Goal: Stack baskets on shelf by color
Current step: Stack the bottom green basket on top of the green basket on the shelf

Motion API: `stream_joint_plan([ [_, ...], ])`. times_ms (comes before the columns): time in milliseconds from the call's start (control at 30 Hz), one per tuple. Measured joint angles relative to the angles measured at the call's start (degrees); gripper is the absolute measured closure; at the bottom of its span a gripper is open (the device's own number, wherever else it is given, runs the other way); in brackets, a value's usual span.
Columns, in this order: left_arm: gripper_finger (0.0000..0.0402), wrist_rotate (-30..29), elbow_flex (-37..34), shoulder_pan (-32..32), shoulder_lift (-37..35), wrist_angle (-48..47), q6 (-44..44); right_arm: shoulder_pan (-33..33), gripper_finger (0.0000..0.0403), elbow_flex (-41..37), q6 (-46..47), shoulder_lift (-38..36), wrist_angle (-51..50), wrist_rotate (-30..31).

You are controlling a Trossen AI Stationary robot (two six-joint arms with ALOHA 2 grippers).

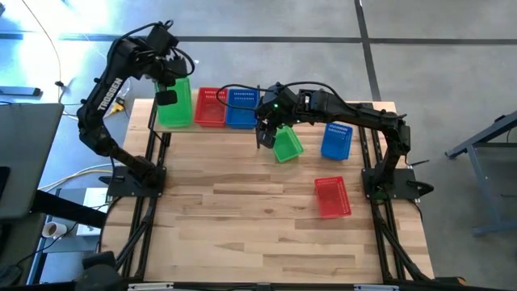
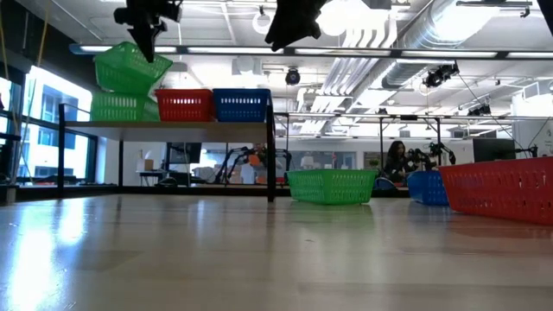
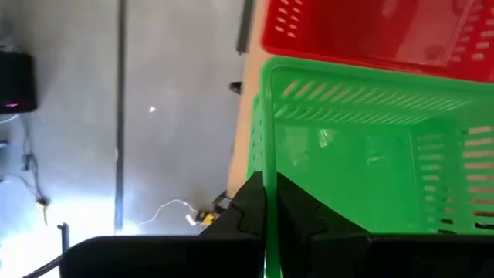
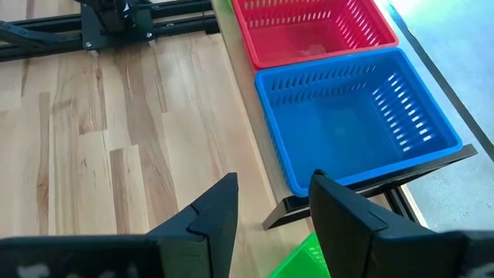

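Green basket [image 2: 130, 67], clamped by its wall in your left claw [image 3: 266, 208], hangs tilted over the shelf's [image 2: 173, 126] green one [image 2: 117, 107]; level and lower it. Right claw [image 4: 270, 205] waits apart above the tabletop [image 1: 242, 218].

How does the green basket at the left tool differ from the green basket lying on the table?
The held green basket is raised and tilted over the shelf, its wall clamped in the left tool. The table green basket sits flat and free below the open right tool. Both share colour and lattice walls.
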Motion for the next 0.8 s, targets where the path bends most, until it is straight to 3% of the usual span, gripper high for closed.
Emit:
stream_joint_plan([
  [800,0.0391,-0.06,-4.73,-0.08,-0.09,0.04,0.79,0.00,0.0257,0.00,0.00,0.00,-0.22,0.02],
])
